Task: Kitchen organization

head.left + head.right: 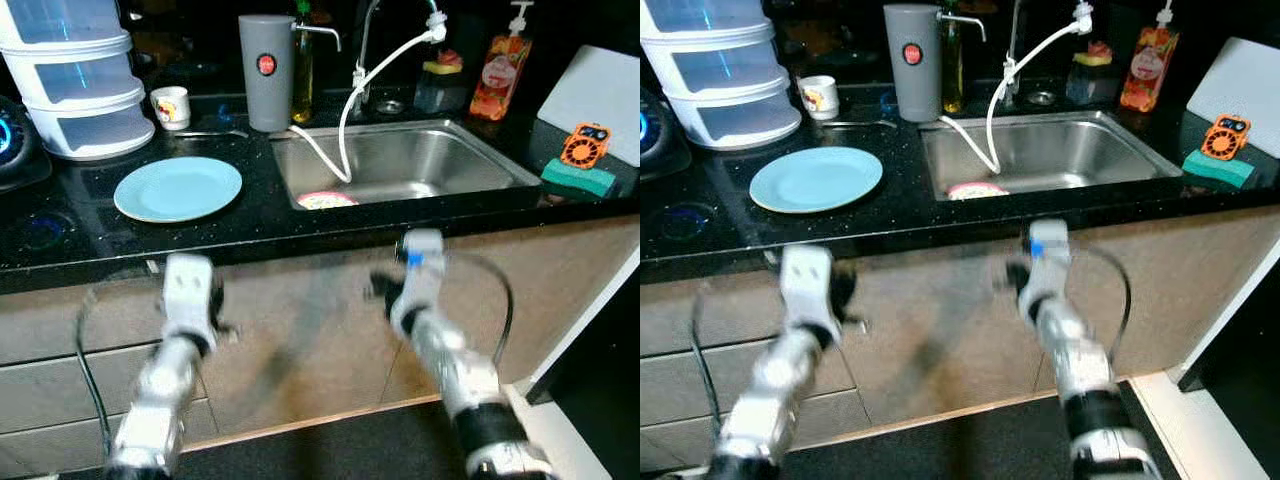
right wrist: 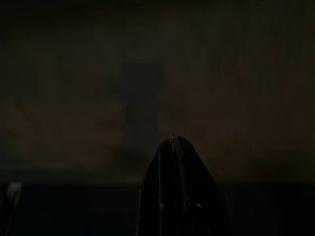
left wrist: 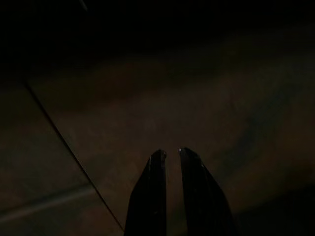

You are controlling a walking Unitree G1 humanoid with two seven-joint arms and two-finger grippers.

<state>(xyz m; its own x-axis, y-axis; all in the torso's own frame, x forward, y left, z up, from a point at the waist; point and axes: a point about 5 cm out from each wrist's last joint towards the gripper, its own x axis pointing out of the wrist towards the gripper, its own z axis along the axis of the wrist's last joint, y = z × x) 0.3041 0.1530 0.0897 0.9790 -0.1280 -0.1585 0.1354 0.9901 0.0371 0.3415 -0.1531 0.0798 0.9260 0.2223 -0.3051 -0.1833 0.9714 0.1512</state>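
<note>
From the left eye view, a black counter [image 1: 250, 225] is seen with a steel sink [image 1: 400, 165] set in it; a pale blue plate [image 1: 178, 188] lies on the counter left of the sink, apart from its rim; a grey cylindrical container [image 1: 265, 72] stands at the far left corner of the sink and bears a round red label whose writing cannot be read; a small white cup [image 1: 171, 106] with an illegible print stands left of it; a stack of clear containers [image 1: 78, 80] is cut off by the top left edge; an orange soap bottle [image 1: 500, 72] at the far right carries a label too small to read; a green sponge [image 1: 578, 178] lies near the right edge, with a small orange gadget [image 1: 585, 144] just beyond it; a white hose [image 1: 360, 90] hangs from the tap into the basin; a pink-rimmed item [image 1: 326, 200] at the near left of the basin is partly hidden by the sink edge and cannot be identified; both silver arms are held low before the cabinet fronts, blurred.

From the right eye view the same scene is given, the blue plate being nearer to the left arm than to the right.

In the left wrist view, very dark, the left gripper [image 3: 171, 156] is shown with its fingers a narrow slit apart over a dim panel.

In the right wrist view, darker yet, the right gripper [image 2: 173, 140] is shown with its fingers pressed together, nothing between them.
</note>
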